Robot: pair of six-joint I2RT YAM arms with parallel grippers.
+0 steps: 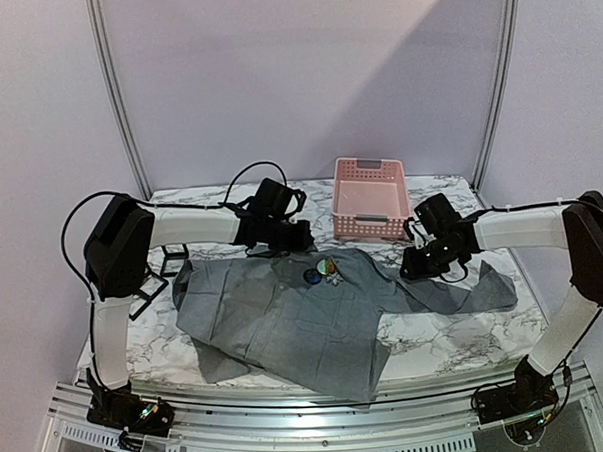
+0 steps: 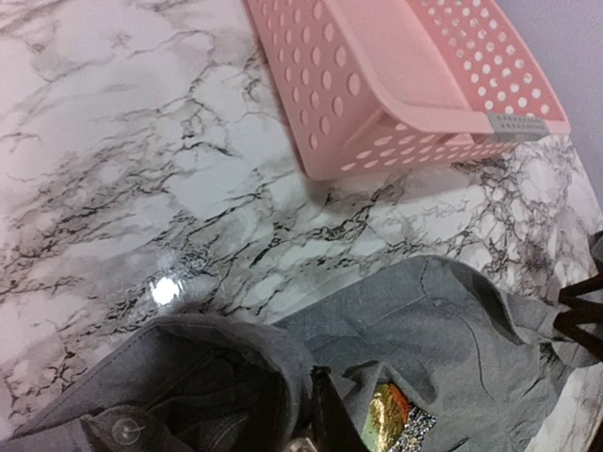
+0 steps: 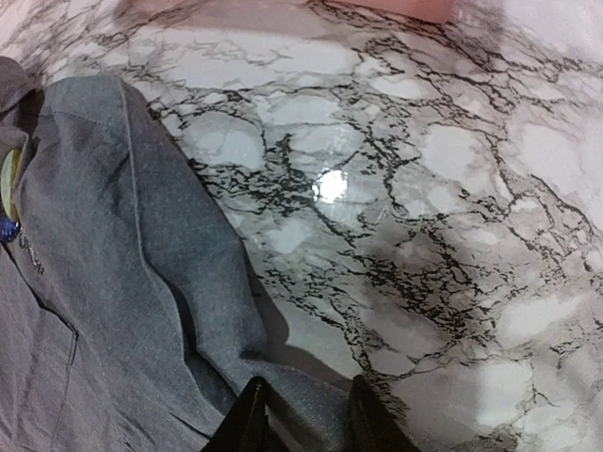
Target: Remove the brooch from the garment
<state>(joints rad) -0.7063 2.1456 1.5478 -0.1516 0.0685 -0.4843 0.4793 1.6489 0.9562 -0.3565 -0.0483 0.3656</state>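
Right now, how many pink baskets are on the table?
1. The pink basket stands at the far edge of the marble table, beyond the grey garment and right of centre. Nothing in any view suggests a second one hidden.

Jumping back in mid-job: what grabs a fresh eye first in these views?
The grey garment lies sprawled across the marble table, with the colourful brooch near its collar. The pink basket sits behind it at the far edge. The left end effector is at the collar; the right end effector straddles the sleeve on the right.
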